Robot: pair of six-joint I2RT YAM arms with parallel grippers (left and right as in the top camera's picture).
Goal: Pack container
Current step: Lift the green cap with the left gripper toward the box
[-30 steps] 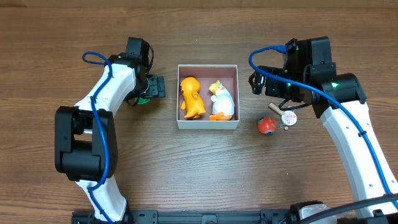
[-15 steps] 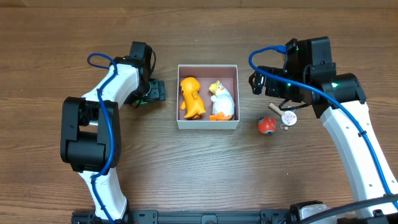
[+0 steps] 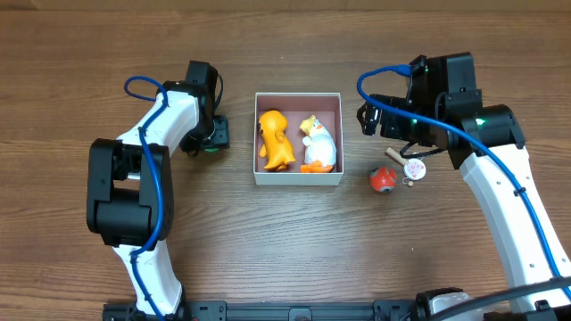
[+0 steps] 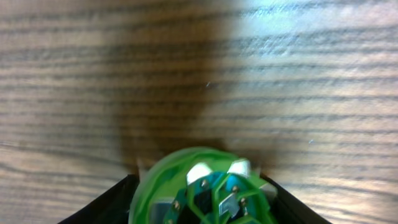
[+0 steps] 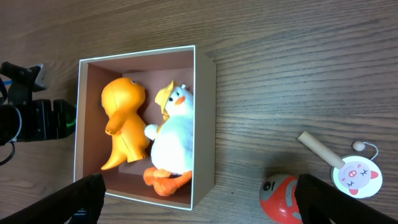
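Observation:
The container [image 3: 329,108], a white-walled square box with a maroon inside, stands mid-table and holds an orange dinosaur toy [image 3: 275,139] and a white duck toy [image 3: 318,143]. It also shows in the right wrist view [image 5: 206,118] with both toys [image 5: 124,121] [image 5: 174,140]. My left gripper [image 3: 214,135] is left of the box, down at the table, closing on a round green toy [image 4: 202,186]. My right gripper [image 3: 368,118] hangs open and empty [image 5: 199,190] above the table, right of the box.
A red ball toy [image 3: 383,180] and a small pig-face rattle drum with a wooden handle [image 3: 412,167] lie right of the box. Both show in the right wrist view [image 5: 283,198] [image 5: 356,175]. The table is dark wood.
My left arm's elbow swung in, and its jaws narrowed around the green toy. The right arm and the box have not moved.

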